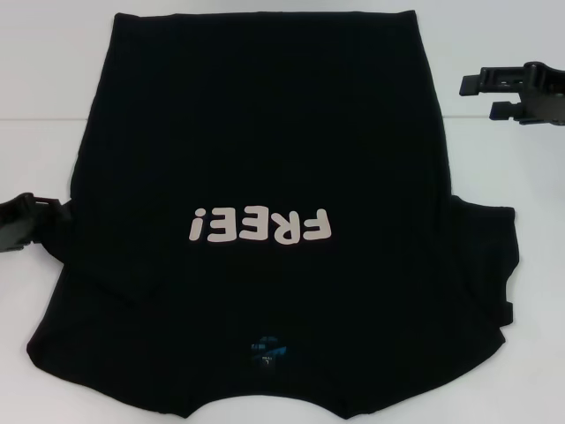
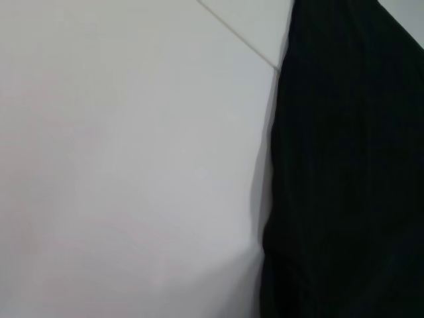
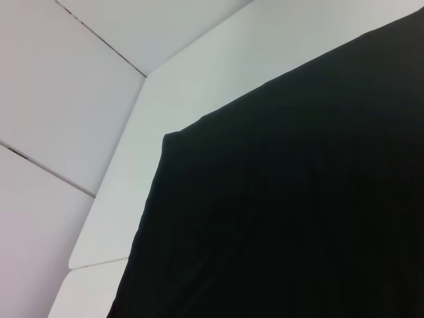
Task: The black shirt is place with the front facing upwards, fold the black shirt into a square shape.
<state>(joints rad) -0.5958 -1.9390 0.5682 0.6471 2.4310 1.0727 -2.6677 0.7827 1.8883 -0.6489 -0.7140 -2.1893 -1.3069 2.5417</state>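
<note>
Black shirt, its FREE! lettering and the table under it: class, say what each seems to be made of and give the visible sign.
Black shirt: soft knit cloth, probably cotton, matte; it lies limp with faint ribbing.
FREE! lettering: off-white print, likely vinyl or ink; flat with crisp edges.
Table: smooth white board, perhaps laminate, with an even, slightly glossy surface.

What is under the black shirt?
The black shirt lies flat on a white table, which shows around its edges. Whatever else lies beneath is covered.
</note>
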